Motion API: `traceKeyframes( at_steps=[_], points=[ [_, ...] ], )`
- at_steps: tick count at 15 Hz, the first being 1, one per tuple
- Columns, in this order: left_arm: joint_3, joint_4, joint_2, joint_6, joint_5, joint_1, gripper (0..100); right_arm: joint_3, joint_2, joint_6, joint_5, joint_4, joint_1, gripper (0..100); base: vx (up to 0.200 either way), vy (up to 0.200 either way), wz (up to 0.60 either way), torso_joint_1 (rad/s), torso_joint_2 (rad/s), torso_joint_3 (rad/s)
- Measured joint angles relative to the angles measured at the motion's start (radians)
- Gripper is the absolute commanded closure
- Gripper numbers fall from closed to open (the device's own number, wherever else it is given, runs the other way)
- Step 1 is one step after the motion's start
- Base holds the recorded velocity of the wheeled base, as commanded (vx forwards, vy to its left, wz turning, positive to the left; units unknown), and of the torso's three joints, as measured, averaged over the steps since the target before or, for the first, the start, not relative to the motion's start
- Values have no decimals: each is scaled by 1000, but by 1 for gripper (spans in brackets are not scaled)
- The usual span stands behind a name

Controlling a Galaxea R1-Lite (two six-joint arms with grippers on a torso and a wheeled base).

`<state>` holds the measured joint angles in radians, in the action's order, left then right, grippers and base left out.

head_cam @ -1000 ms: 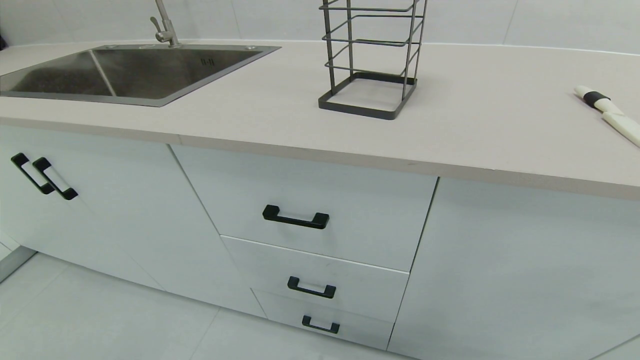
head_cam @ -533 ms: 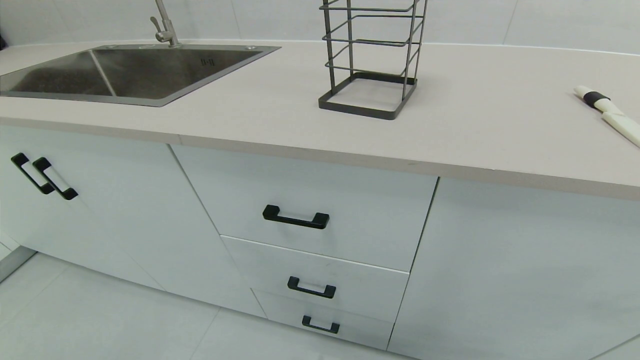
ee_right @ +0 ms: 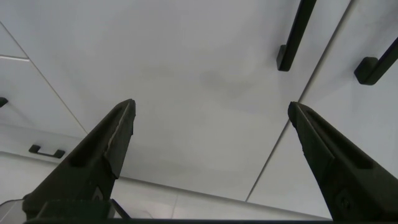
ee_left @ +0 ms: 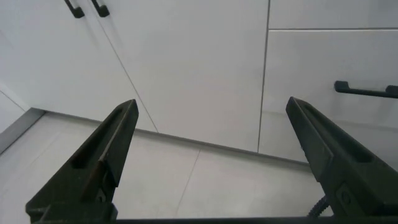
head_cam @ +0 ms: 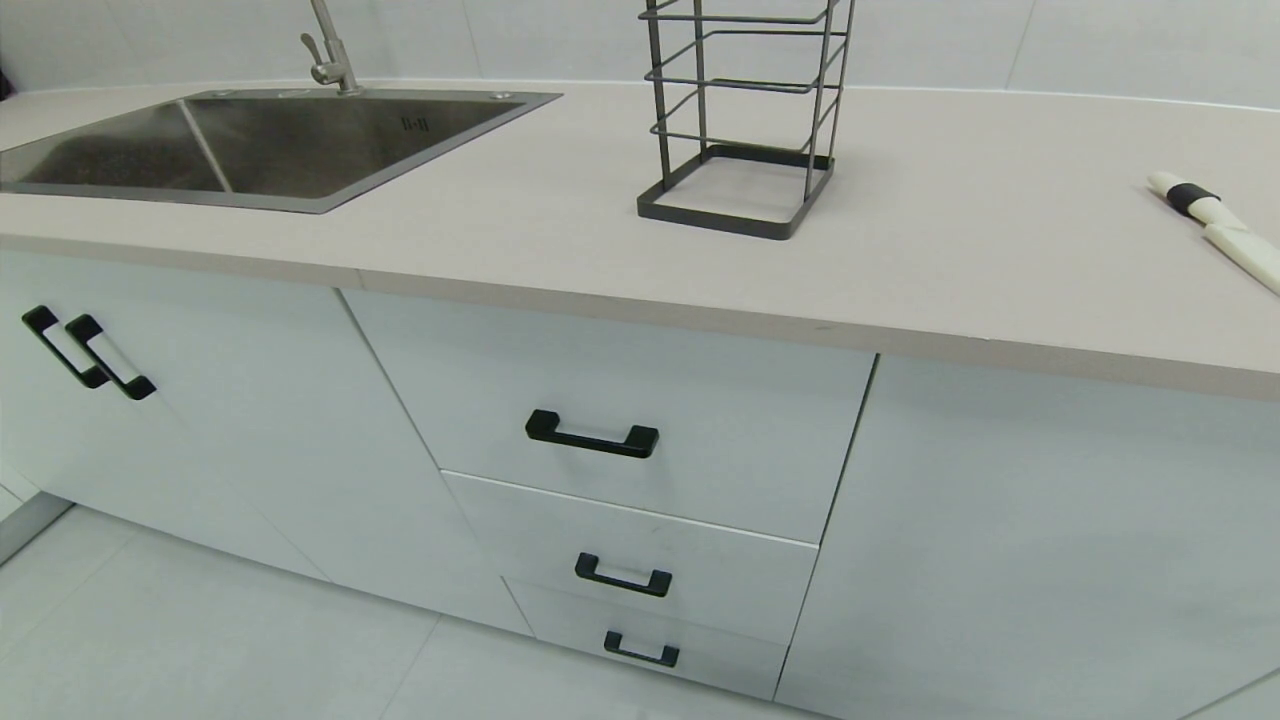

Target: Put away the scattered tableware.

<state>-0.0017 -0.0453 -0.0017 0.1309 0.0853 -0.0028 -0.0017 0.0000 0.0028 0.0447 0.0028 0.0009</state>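
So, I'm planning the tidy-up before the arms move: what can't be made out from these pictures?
Cream-white utensil with a black band: cut off by the head view's right edge, so its kind is unclear.
Dark wire rack: its top is cut off by the head view's upper edge.
Three white drawers with black handles: shut fronts hide any contents.

I see a dark wire rack (head_cam: 715,222) standing upright on the desk (head_cam: 950,260), about midway along. To its left a steel sink (head_cam: 300,150) with a faucet (head_cam: 330,50) is set into the desk. A white utensil (head_cam: 1225,235) with a black band lies far right, well apart from the rack. Below, three stacked drawers (head_cam: 620,390) carry black handles (head_cam: 591,437).
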Motion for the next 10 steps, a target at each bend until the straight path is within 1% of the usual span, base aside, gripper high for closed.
traceKeyframes(
  at_steps=[1, 2, 3, 5, 6, 9, 10],
  points=[
    [0, 0, 0, -6, -16, 0, 0, 0, 0, -1, 0, 0, 0, 0, -200, 0, 0, 12, 2, 2],
    [0, 0, 0, -20, -18, 0, 0, 0, 0, -1, 0, 0, -1, 0, -200, 0, 0, 7, -2, 2],
    [0, 0, 0, -42, -19, 0, 0, 0, 0, -1, 1, 0, -1, 0, 0, 0, 0, 0, 0, 0],
    [0, 0, 0, -70, -19, 0, 0, 0, 0, -1, 0, 0, -1, 0, 0, 0, 0, 0, 0, 0],
    [0, 0, 0, -72, -21, 0, 0, 0, 0, 0, 1, 0, -1, 0, 0, 0, 0, 0, 0, 0],
    [0, 0, 0, -69, -24, 0, 0, 0, 0, 0, 1, 0, -1, 0, 0, 0, -600, -3, -1, 6],
    [0, 0, 0, -69, -23, 0, 0, 0, 0, 0, 1, 0, -1, 0, 0, 0, 0, 0, 0, 0]
  ],
)
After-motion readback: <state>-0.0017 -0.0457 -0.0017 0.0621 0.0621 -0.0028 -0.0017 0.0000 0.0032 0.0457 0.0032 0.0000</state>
